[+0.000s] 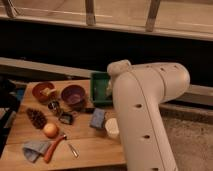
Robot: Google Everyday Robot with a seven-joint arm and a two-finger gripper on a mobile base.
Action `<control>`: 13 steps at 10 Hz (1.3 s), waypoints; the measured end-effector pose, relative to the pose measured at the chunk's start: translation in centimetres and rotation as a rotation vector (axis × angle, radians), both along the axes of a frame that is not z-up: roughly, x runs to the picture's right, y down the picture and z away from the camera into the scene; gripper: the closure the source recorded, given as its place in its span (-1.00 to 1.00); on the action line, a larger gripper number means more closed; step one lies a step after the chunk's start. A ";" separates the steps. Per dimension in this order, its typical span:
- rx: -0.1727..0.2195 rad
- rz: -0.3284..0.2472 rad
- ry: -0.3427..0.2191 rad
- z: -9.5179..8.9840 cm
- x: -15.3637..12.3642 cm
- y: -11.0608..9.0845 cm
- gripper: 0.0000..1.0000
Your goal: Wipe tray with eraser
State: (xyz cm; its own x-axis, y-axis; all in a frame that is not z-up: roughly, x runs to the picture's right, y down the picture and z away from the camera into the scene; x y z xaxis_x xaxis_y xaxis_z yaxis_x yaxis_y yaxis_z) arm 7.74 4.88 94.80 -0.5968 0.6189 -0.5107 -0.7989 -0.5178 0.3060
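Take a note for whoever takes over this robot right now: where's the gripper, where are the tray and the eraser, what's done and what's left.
The gripper is out of sight, hidden behind the white arm, which reaches over the right part of the tray.
The tray is green and sits at the back of the table, right of the purple bowl.
The eraser, as far as I can tell, is the small dark block on the table in front of the tray, between the bowl and the blue-grey sponge.
Done: no wiping visible.
Left: grasp the eraser, wipe the tray.
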 end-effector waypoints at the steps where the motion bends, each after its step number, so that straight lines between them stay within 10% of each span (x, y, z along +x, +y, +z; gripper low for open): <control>1: -0.005 0.004 -0.006 0.0 -0.1 0.1 -0.11; 7: 0.017 0.049 -0.063 -0.6 -1.6 -1.2 0.97; 13: 0.074 0.128 -0.186 -2.5 -4.4 -3.3 1.00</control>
State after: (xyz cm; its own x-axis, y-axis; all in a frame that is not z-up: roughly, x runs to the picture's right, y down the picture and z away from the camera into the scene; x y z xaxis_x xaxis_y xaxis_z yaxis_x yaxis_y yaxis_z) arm 3.33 1.62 92.32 -0.5726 0.5841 -0.5753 -0.7646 -0.6338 0.1175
